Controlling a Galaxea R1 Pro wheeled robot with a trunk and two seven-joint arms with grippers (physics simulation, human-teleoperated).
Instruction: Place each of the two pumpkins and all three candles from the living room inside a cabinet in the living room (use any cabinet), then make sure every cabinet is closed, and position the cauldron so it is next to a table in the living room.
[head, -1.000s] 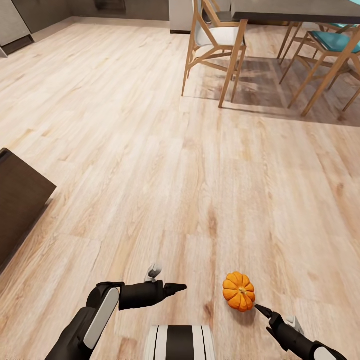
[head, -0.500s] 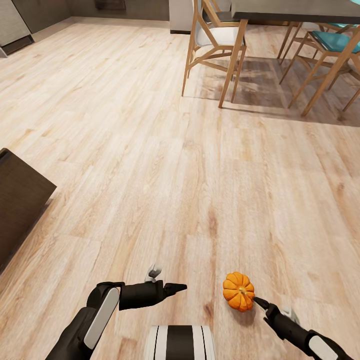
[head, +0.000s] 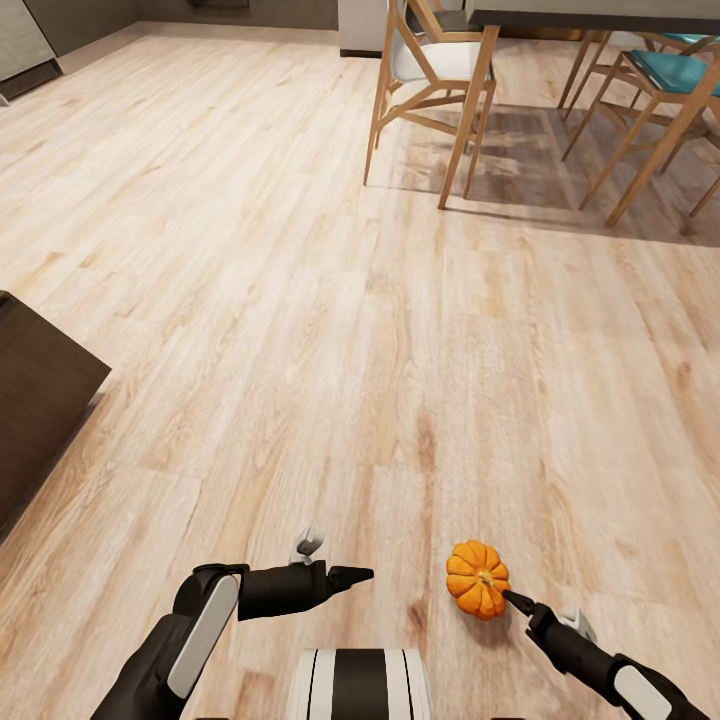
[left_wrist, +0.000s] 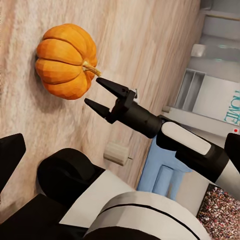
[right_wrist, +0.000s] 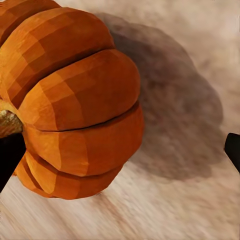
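One bright-orange ribbed pumpkin (head: 477, 580) sits on the wood floor just ahead of my base, at the right. My right gripper (head: 510, 598) is open and low, its tips right at the pumpkin's near side by the stem. In the left wrist view the right gripper (left_wrist: 95, 94) shows two spread fingers just short of the pumpkin (left_wrist: 65, 60). In the right wrist view the pumpkin (right_wrist: 75, 100) lies between the dark fingertips (right_wrist: 10, 157) at the frame's edges. My left gripper (head: 355, 575) is open, holds nothing and points right, well clear of the pumpkin. A corner of the dark-brown cabinet (head: 40, 410) shows at the left edge.
A dark-topped dining table (head: 600, 15) with wooden chairs (head: 430, 80) stands at the far right. A teal-seated chair (head: 680, 75) is beside it. Light wood floor (head: 300, 300) stretches between them and my base (head: 360, 685).
My right gripper has crept forward and left, closing the gap to the pumpkin. The head view has tilted slightly. The pumpkin and left arm have not moved.
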